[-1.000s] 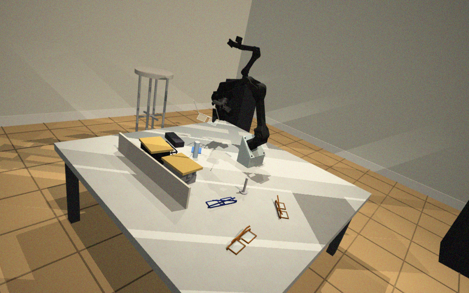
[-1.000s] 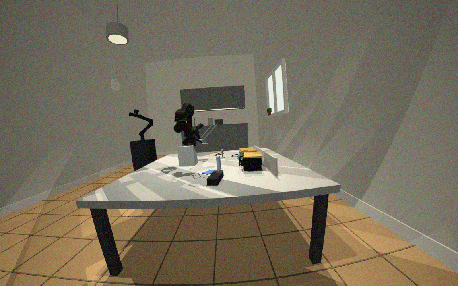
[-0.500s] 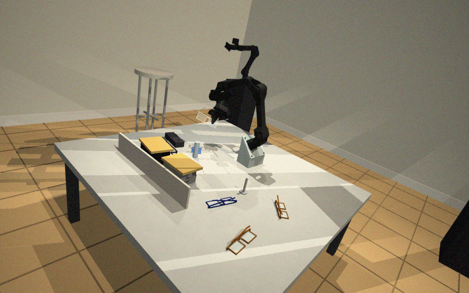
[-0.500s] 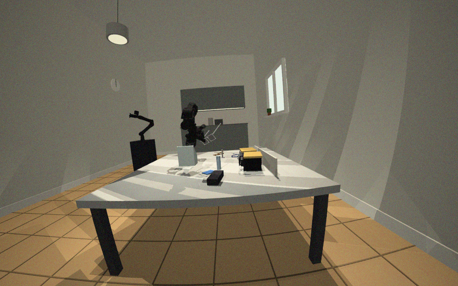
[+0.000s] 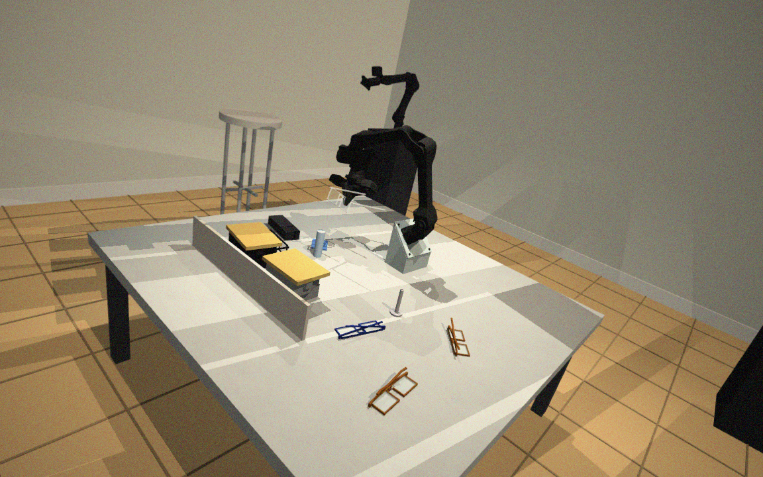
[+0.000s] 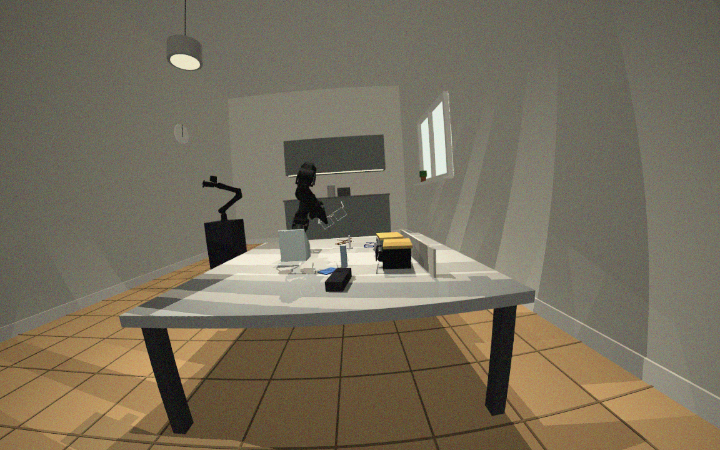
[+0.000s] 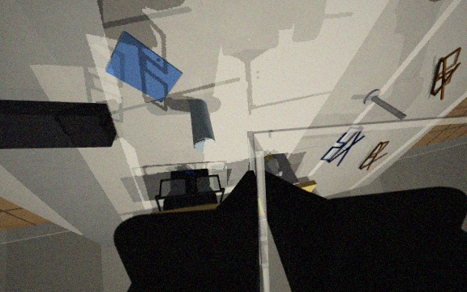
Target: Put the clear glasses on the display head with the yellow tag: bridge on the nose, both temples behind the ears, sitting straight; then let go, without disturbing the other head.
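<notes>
Presently gripped: clear glasses, thin pale frame, angular rims (image 5: 338, 192) (image 6: 345, 211) (image 7: 260, 161), raised in the air at upper centre of the top view, well apart from their destination. Holder: black parallel-jaw gripper (image 5: 346, 202) (image 6: 325, 221) (image 7: 254, 177), closed on part of the frame.

Destination, judged by a small yellow mark (image 7: 269, 158) near its front: grey display head with flat yellow top (image 5: 310, 288) (image 6: 389, 235) (image 7: 285, 167), near the centre of the top view; its face is partly hidden in the wrist view. Neighbour, not to be disturbed: black display head, likewise yellow-topped (image 5: 243, 246) (image 6: 396, 258) (image 7: 190, 186), bearing black-framed glasses (image 5: 283, 246) (image 7: 160, 188).

Handling, as judged: carry high past the pale blue upright cylinder (image 5: 319, 244) (image 6: 343, 256) (image 7: 201, 122), keeping the outer temple off the neighbour. Square and level the frame before the grey face, temples directed rearward, one to each side. Advance slowly, temples under the overhanging top, then lower the bridge onto the nose; release only once it sits straight. An off-centre grip could let the frame twist on contact.

Markings: a small blue patch (image 7: 190, 172) on the black head; lettering, brand, none legible.
</notes>
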You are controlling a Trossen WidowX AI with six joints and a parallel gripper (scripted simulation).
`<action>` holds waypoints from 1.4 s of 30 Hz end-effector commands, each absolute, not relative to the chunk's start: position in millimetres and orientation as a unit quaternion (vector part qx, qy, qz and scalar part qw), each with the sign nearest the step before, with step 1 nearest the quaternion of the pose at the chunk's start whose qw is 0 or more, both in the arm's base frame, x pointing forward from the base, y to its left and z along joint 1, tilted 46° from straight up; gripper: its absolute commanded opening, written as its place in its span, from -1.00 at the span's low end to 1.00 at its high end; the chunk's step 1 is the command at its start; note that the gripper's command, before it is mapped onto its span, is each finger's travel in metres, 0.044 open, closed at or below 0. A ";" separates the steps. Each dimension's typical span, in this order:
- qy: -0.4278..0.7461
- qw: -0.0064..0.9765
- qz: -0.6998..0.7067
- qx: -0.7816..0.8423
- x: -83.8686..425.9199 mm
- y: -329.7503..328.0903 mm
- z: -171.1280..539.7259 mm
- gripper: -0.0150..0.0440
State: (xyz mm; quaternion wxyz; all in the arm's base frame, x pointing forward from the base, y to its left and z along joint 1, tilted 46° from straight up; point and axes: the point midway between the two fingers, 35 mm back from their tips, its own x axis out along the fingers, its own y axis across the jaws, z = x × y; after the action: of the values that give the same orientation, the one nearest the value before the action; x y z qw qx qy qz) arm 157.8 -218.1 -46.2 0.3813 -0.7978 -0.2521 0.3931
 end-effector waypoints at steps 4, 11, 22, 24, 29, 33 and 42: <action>-0.312 0.263 0.373 -0.834 166.6 -210.1 -39.9 -0.49; -0.373 0.136 0.339 -0.853 176.4 -201.4 -33.9 -0.49; -0.460 -0.065 0.265 -0.845 190.6 -186.6 -24.8 -0.49; -0.474 -0.100 0.249 -0.839 193.0 -183.7 -23.2 -0.49; -0.507 -0.188 0.206 -0.816 198.9 -176.4 -19.2 -0.49; -0.530 -0.256 0.168 -0.791 203.4 -170.3 -16.0 -0.49; -0.570 -0.397 0.075 -0.715 212.6 -156.1 -9.1 -0.49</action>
State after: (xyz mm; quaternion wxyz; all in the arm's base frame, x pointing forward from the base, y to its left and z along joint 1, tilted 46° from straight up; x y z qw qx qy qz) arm 211.2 -160.7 -11.3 -0.3572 -0.7412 -0.5592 0.1013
